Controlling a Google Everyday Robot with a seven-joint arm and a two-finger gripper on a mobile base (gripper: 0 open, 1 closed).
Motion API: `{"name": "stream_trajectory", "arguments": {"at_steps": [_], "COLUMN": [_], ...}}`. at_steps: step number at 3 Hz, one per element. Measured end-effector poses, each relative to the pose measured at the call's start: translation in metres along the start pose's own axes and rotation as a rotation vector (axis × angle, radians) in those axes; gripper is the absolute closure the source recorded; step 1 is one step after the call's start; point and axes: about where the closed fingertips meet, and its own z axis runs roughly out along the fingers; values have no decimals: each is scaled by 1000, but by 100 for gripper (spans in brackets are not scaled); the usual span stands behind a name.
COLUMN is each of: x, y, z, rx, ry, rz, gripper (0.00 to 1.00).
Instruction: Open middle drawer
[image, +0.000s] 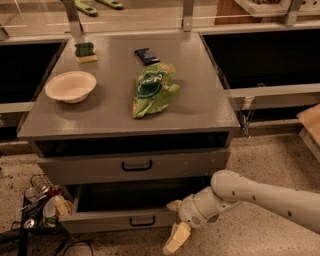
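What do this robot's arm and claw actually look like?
The arm is a smooth, off-white tube of rounded segments with a bulbous joint, and no cables show. It ends in a paler, cream-yellow claw, low near the floor beside the open grey drawer with a black loop handle.

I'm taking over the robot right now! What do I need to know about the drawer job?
Gripper: down low at the right end of the middle drawer's front, fingers apart, holding nothing.
Wide shallow grey middle drawer: pulled out from the cabinet, so you can see inside it. Its small black loop handle is to the left of the gripper, and the gripper is not touching it.
Done: the drawer looks open.
Left: probably just check it is out far enough, then lift the arm clear. Leave the taller grey drawer above it alone.
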Motion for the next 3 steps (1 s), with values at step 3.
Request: {"name": "stream_trajectory", "arguments": {"at_steps": [3], "x": [-1], "y": [-2], "z": [-1], "rx": [154], "ry": [76], "rz": [-10], "gripper": [0]}}
